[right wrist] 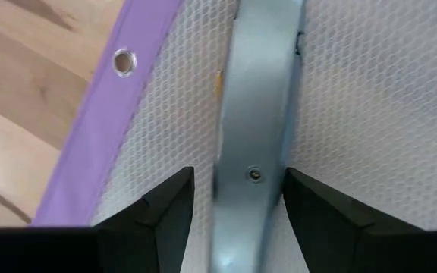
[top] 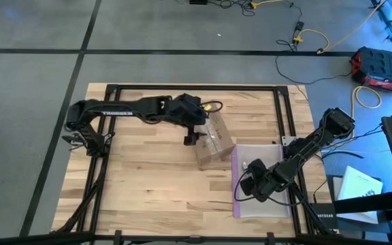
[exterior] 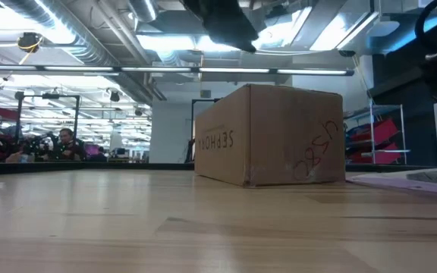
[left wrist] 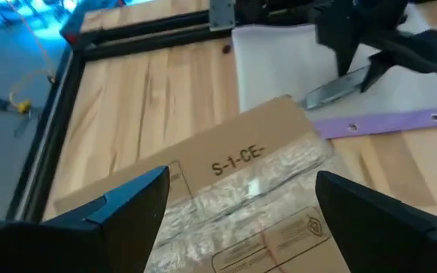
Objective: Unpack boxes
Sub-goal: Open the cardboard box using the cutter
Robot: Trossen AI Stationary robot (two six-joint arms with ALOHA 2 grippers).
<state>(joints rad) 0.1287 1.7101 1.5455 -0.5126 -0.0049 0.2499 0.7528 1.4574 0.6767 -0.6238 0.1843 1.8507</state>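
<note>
While the left gripper hangs over the taped top of the box with its two fingers spread wide and nothing between them, the right gripper sits low at about four o'clock from it, its jaws set either side of the grey knife-like tool that lies on the clear bag with the purple edge; whether the pads actually press the handle I cannot tell. That box stands near the middle of the table, closed, its seam still under clear tape, SEPHORA lettering on one side wall in the low view, with the bag just beside it toward four o'clock. As I judge it, the step in hand is taking up the cutter, so the right jaws should close squarely across the handle before lifting. Meanwhile the left fingers would do best to brace the box's walls, clear of the seam, so the carton cannot slide under the blade.
</note>
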